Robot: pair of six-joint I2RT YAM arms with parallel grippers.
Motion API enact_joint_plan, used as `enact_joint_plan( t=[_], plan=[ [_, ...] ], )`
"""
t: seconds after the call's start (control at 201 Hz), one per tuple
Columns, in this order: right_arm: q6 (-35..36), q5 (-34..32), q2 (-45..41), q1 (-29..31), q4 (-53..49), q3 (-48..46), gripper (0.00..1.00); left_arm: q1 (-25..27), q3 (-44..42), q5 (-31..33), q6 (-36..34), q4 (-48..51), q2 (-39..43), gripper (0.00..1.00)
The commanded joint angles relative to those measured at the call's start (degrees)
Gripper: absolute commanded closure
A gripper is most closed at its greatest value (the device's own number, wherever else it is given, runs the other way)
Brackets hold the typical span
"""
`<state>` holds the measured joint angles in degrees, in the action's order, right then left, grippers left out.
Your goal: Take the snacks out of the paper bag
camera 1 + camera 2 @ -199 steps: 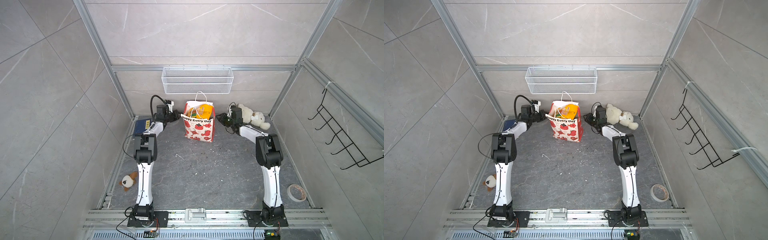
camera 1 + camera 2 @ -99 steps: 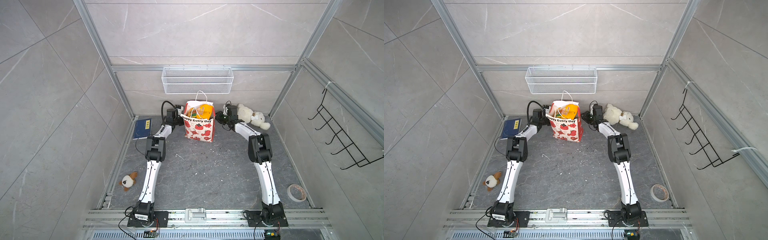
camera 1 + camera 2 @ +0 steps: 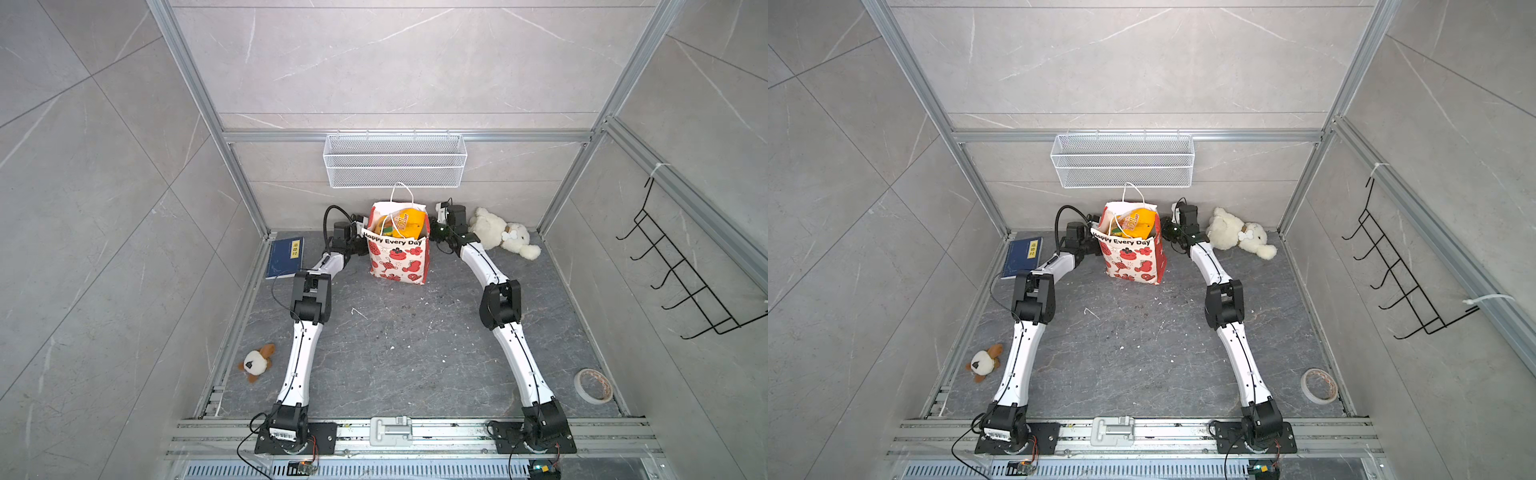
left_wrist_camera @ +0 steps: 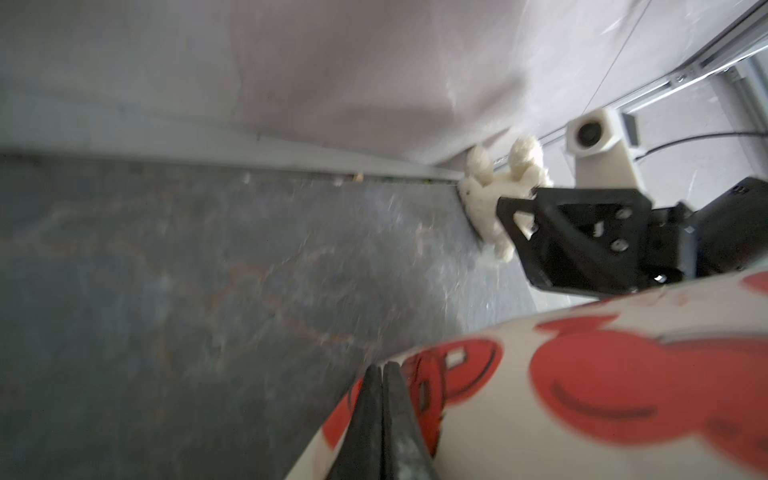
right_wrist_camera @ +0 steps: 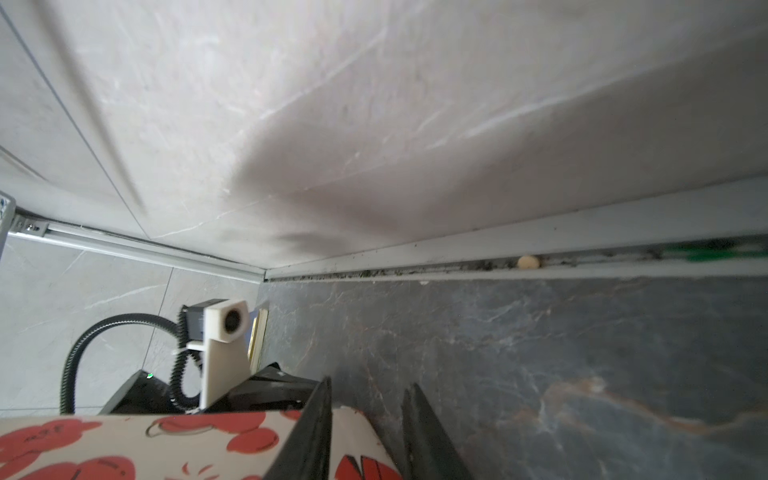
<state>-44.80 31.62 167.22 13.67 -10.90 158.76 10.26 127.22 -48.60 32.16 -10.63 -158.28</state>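
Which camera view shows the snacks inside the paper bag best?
The top views: both look down into the open paper bag, showing the yellow-orange snacks. Both wrist views show only the bag's printed outside, no snacks.

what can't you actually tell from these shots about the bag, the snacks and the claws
- Snack count: in both top views the paper bag's walls hide all but the top yellow-orange packets.
- Left claw: shut beside the bag, but the left wrist view is blurred, so contact is unclear.
- Right claw: open, but the right wrist view's bottom edge cuts off whether paper sits between its fingers.
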Motion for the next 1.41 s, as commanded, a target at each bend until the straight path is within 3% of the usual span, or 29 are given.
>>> enact_joint_plan(
  t=[0.0, 0.343, 0.513, 0.876, 1.075, 1.404],
  plan=[
    [2.3, 2.3, -3.34, 0.69, -0.74, -5.16, 0.68, 1.94, -4.27, -3.62, -2.84, -3.01, 6.74, 1.0],
    [6.76, 6.35, -6.74, 1.82, -3.16, -9.49, 0.68, 2.49, -21.43, -2.77, -1.66, -12.31, 17.62, 1.0],
    [8.35, 6.53, -10.49, 2.6, -1.55, -18.55, 0.68, 2.66, -33.55, -0.35, -1.74, -17.58, 24.2, 1.0],
    [7.33, 6.04, -25.01, 3.73, 11.54, -44.8, 0.68, 2.87, -49.04, 2.55, -1.53, -22.44, 34.5, 1.0],
    [7.49, 5.13, -29.53, 3.91, 14.5, -53.37, 0.68, 2.9, -54.42, 3.94, -1.5, -23.53, 38.28, 1.0],
    [7.67, 1.53, -32.04, 3.72, 12.4, -55.61, 0.66, 0.98, -57.67, 7.89, -2.76, -22.37, 42.85, 1.0]
  ],
)
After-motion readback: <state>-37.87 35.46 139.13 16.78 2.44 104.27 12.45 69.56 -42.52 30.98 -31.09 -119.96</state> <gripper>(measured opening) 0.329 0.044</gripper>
